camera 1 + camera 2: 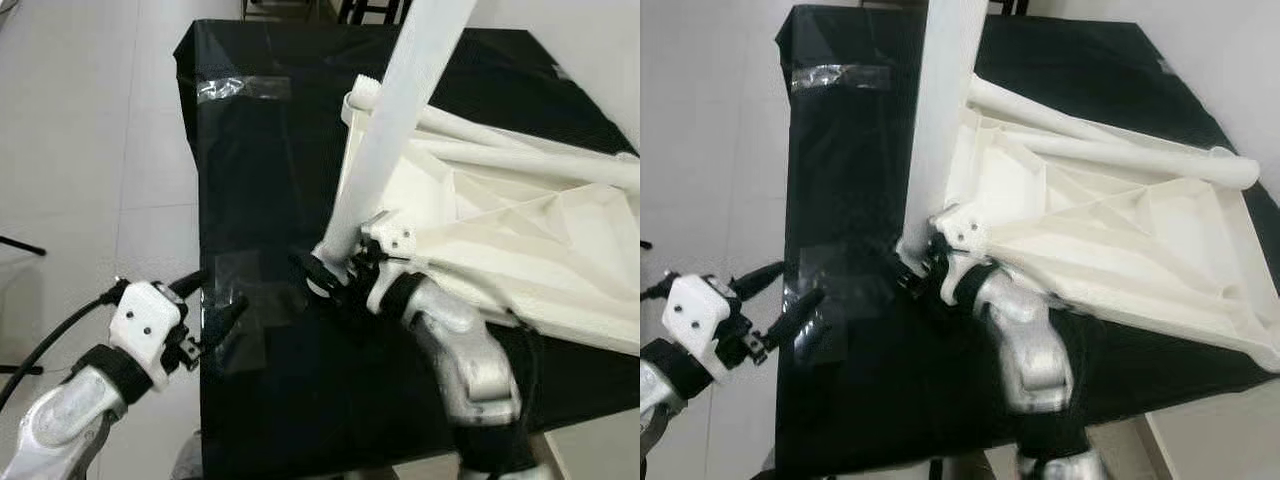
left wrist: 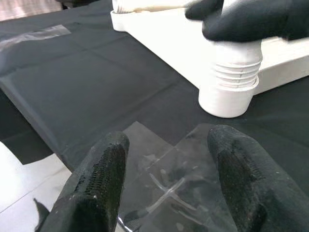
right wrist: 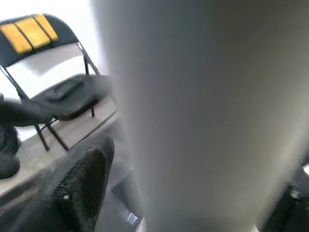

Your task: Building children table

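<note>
Left gripper (image 1: 222, 300) hovers with fingers spread, holding nothing, above a clear tape patch (image 2: 164, 179) on the black table cover (image 1: 250, 150). Just beyond its fingertips stands the threaded foot of the white table leg (image 1: 385, 130), set in the socket at the near corner of the upturned white tabletop (image 1: 1120, 235). Right gripper (image 1: 335, 272) is open around that leg close to its threaded end, the leg tilting up and away. Two further legs (image 1: 1140, 155) lie across the tabletop beyond. Risk, as judged: the long leg has open fingers around its foot only, so it may lever out of the fingers, or sit in the corner socket askew and cross-thread; the light tabletop could also slide on the slick cover.
</note>
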`<state>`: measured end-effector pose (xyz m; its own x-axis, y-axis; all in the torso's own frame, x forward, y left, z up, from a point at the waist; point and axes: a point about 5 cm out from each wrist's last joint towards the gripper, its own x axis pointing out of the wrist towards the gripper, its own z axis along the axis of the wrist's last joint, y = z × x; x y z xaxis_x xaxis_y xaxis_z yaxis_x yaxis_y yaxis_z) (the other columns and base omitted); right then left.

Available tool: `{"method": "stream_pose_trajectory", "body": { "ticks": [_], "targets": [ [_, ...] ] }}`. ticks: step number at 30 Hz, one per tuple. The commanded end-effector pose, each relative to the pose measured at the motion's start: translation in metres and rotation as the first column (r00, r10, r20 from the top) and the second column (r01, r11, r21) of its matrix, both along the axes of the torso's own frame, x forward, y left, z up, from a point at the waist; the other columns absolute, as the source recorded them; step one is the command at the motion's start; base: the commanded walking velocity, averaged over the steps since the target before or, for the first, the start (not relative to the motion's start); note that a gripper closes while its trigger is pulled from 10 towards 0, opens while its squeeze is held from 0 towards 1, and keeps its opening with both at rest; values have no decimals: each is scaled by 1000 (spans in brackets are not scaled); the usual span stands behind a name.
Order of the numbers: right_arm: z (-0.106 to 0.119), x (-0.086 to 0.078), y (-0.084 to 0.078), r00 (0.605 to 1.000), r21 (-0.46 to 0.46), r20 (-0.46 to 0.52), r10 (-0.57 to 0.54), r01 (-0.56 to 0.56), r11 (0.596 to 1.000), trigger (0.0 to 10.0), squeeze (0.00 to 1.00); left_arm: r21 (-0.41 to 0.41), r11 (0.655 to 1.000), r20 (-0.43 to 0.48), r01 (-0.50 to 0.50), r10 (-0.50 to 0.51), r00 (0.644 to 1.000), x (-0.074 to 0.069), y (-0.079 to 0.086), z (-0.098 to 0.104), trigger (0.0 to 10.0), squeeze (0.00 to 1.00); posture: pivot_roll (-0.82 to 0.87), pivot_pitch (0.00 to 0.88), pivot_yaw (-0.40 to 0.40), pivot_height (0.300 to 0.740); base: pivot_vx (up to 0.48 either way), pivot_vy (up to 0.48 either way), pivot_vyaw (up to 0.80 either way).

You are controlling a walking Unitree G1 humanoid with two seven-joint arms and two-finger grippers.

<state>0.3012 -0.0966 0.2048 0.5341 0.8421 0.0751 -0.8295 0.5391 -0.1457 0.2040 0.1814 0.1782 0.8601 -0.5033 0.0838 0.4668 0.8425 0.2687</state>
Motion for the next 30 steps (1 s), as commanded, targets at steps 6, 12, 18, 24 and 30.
{"method": "stream_pose_trajectory", "body": {
  "ticks": [6, 12, 18, 24, 30],
  "targets": [
    [5, 17, -4, 923, -133, -30, 385, -385, 913, 10000, 0, 19, 999, -21, 37, -37, 999, -2, -7, -8, 10000, 0, 236, 253, -162, 740, 0, 0, 0],
    [11, 31, -2, 897, -158, -49, 439, -441, 884, 10000, 0, 32, 998, -13, 56, -55, 998, -7, -11, -8, 10000, 0, 244, 249, -168, 740, 0, 0, 0],
    [9, 44, -4, 888, -135, -83, 453, -460, 878, 0, 0, -11, 978, -57, 209, -210, 976, -25, -35, -14, 10000, 0, 242, 243, -170, 740, 0, 0, 0],
    [-3, 46, -16, 910, -126, -100, 402, -412, 902, 0, 0, -7, 977, -48, 213, -213, 976, -31, -36, -15, 10000, 0, 228, 246, -165, 740, 0, 0, 0],
    [-37, 27, -45, 983, -70, -175, 56, -69, 995, 0, 0, -13, 993, 5, 118, -118, 993, -42, -37, -13, 10000, 0, 210, 279, -186, 740, 0, 0, 0]
  ]
}}
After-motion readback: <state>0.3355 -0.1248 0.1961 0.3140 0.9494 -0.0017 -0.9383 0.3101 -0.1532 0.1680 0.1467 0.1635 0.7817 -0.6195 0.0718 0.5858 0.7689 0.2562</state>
